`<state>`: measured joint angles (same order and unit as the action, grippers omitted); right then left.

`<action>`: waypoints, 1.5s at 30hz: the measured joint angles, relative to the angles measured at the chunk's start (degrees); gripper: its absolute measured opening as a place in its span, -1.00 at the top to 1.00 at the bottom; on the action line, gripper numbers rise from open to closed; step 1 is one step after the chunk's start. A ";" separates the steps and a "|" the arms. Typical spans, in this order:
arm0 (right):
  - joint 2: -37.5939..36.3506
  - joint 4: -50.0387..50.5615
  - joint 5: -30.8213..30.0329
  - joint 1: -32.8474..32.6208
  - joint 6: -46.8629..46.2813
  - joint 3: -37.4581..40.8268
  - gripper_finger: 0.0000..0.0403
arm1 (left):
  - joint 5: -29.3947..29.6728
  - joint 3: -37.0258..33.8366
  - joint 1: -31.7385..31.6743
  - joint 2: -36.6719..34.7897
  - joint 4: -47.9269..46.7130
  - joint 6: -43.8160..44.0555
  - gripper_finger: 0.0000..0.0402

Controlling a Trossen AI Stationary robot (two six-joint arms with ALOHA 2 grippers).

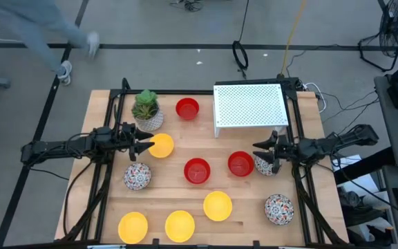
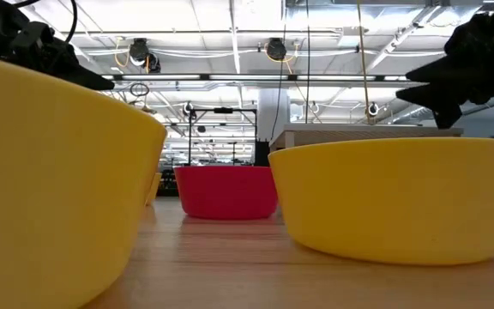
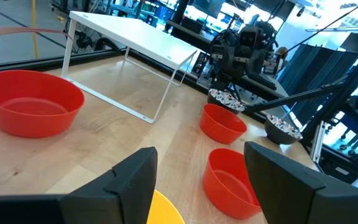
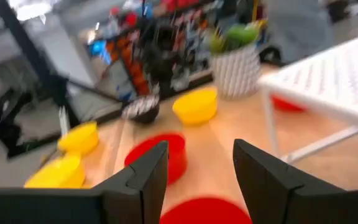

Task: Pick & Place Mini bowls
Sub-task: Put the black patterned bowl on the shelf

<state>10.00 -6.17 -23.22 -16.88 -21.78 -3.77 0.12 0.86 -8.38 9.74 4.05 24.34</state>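
Taking the white perforated rack (image 1: 249, 105) as the landmark: well off to its left, the left gripper (image 1: 144, 145) hung with fingers spread wide, holding nothing, right at a yellow bowl (image 1: 162, 146) beside the potted plant (image 1: 146, 108). Three more yellow bowls (image 1: 179, 225) sat along the table's front edge. Red bowls (image 1: 197, 171) were just in front of the rack. Below its right corner, the right gripper (image 1: 267, 153) was parted over a speckled bowl (image 1: 263, 164), gripping nothing.
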 joint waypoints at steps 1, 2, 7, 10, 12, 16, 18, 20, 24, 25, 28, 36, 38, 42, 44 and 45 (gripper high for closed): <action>0.98 0.44 0.97 0.00 0.00 -0.44 0.16 | 0.00 0.00 0.02 0.00 0.00 0.04 -0.21; 2.10 1.31 1.09 0.00 0.09 -0.93 0.16 | 0.02 0.00 0.00 0.00 0.00 0.04 -0.21; 8.46 4.91 0.96 0.02 1.35 -5.46 0.16 | 0.00 0.00 0.01 -0.01 0.01 0.04 -0.21; 12.89 10.50 1.01 0.02 0.64 -8.89 0.16 | 0.02 0.00 0.02 0.00 0.00 0.00 -0.21; 15.97 15.49 1.05 0.02 -0.54 -12.27 0.16 | 0.02 0.00 0.02 0.00 0.00 0.02 -0.21; 22.33 26.35 4.88 0.02 -3.93 -20.11 0.16 | 0.01 0.00 0.01 0.00 0.00 0.02 -0.21; 25.75 30.49 9.98 0.02 -6.13 -24.13 0.16 | 0.01 0.00 0.00 -0.01 0.00 -0.04 -0.21; 29.13 34.10 15.70 0.02 -8.77 -27.04 0.16 | 0.00 0.00 0.00 -0.02 0.01 0.01 -0.21; 35.26 36.64 26.56 -0.81 -13.98 -28.94 0.16 | 0.02 0.00 0.00 0.00 0.00 -0.02 -0.21; 36.67 36.86 28.25 -1.31 -15.28 -28.94 0.16 | 0.00 0.00 0.00 0.00 0.02 0.02 -0.21; 40.63 38.59 29.49 -3.13 -18.21 -28.94 0.16 | 0.00 0.00 0.01 -0.01 0.00 -0.03 -0.21; 47.18 39.63 29.22 -5.94 -19.48 -28.98 0.16 | 0.02 0.00 0.02 -0.01 0.00 0.03 -0.21; 47.48 38.99 29.18 -6.20 -19.30 -28.98 0.16 | 0.01 0.00 0.02 -0.01 0.00 -0.02 -0.21; 46.60 37.92 29.31 -6.58 -18.12 -28.98 0.16 | 0.02 0.00 0.01 0.00 0.00 -0.03 -0.21; 45.71 37.68 29.16 -6.60 -17.42 -29.06 0.16 | 0.00 0.00 0.00 0.00 0.00 -0.01 -0.21; 45.26 37.67 29.07 -6.60 -16.98 -29.07 0.16 | 0.00 0.00 0.02 0.00 0.00 0.06 -0.21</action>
<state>55.25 31.49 5.84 -23.49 -38.76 -32.84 0.12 0.86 -8.36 9.74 4.05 24.40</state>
